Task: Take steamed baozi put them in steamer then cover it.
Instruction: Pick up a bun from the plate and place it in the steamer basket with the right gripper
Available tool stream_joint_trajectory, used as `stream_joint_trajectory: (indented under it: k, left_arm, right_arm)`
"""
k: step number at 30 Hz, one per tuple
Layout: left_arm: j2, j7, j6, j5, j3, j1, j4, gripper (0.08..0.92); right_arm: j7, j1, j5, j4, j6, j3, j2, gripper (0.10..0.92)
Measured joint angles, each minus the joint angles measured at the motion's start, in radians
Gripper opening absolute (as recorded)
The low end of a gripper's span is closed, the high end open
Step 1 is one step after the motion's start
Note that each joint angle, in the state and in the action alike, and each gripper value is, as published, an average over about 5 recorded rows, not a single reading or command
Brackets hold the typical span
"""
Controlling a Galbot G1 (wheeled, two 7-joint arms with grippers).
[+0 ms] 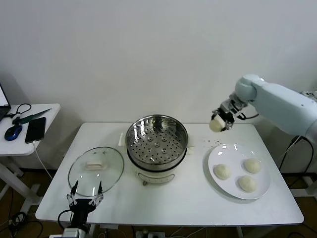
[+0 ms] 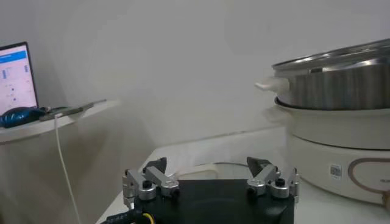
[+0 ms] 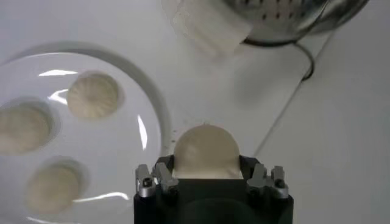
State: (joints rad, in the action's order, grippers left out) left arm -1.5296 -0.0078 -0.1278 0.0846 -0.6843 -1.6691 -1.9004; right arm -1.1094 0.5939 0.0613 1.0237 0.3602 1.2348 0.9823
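Right hand (image 1: pixel 218 123) clamped on one baozi (image 3: pixel 205 152), raised over the desk's (image 1: pixel 173 198) far right edge beyond the plate (image 1: pixel 239 191). Carry level over the steamer (image 1: pixel 157 141); lower onto perforated tray before release. Left hand (image 1: pixel 85 201) open, near-left edge, beside glass cover (image 1: pixel 96 169).

A plain white wall (image 1: pixel 148 54) fills the back of the room; a white table (image 1: pixel 173 198) stands before it; to the robot's left sits a smaller white side table (image 1: pixel 42 111) carrying a blue mouse (image 1: pixel 13 132), a black phone (image 1: pixel 35 129) and a laptop (image 2: pixel 13 76) with a lit screen; cables (image 1: pixel 15 218) trail over the dark floor below.
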Motion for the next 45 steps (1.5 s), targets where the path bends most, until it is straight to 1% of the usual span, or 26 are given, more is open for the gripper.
stream_joint_trajectory:
  k: [10, 17, 26, 37, 45]
  left_arm:
    - [0.008, 0.001, -0.002, -0.003, -0.001, -0.015, -0.002, 0.823]
    - [0.018, 0.001, 0.003, -0.012, -0.010, -0.018, -0.010, 0.823]
    - [0.026, 0.002, 0.004, -0.017, -0.016, -0.026, -0.010, 0.823]
    - [0.039, 0.001, -0.003, -0.028, -0.023, -0.043, -0.012, 0.823]
    - [0.038, 0.000, 0.000, -0.031, -0.022, -0.046, -0.015, 0.823]
  right_arm:
    - [0.016, 0.039, 0.148, 0.034, 0.151, -0.006, 0.167, 0.700]
    - [0.039, -0.011, 0.273, -0.009, 0.228, -0.049, 0.286, 0.706]
    - [0.061, -0.101, 0.402, -0.094, 0.284, -0.095, 0.416, 0.718]
    - [0.084, -0.203, 0.522, -0.209, 0.322, -0.139, 0.509, 0.721]
    - [0.085, -0.230, 0.562, -0.263, 0.323, -0.154, 0.531, 0.736]
